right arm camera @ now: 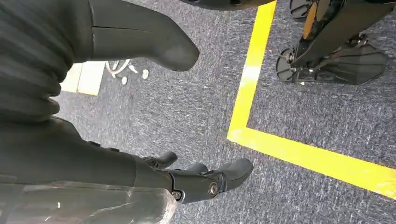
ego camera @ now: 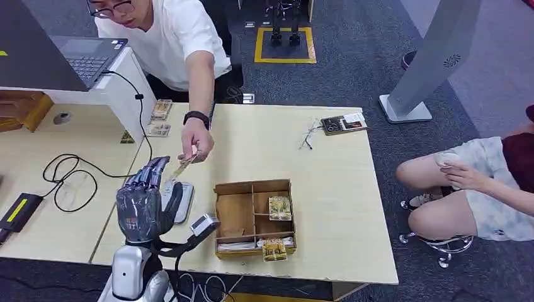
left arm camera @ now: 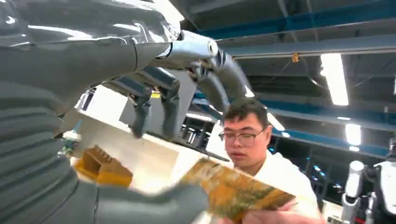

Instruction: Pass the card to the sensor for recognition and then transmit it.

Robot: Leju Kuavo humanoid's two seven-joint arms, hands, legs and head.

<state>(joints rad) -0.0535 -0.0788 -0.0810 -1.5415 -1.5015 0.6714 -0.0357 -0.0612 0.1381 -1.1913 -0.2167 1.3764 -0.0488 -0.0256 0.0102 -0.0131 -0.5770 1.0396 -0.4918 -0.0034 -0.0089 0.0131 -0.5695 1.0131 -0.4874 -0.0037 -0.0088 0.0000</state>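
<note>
— Head view?
— The left hand point(ego camera: 146, 202) is raised, fingers spread, empty; a person's hand point(ego camera: 196, 146) pinches the card point(ego camera: 183, 167) just beyond its fingertips.
— Left wrist?
— The card point(left arm camera: 236, 191) lies by the thumb, apart from the fingers point(left arm camera: 169, 109).
— Right wrist?
— The right hand point(right arm camera: 154, 154) hangs spread and empty over carpet.

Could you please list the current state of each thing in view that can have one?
card: pinched in the person's hand, at the left hand's fingers.
left hand: raised, fingers apart, holding nothing.
right hand: hanging over the floor, empty.
wooden tray: cards in some compartments.
laptop: lid open.
</note>
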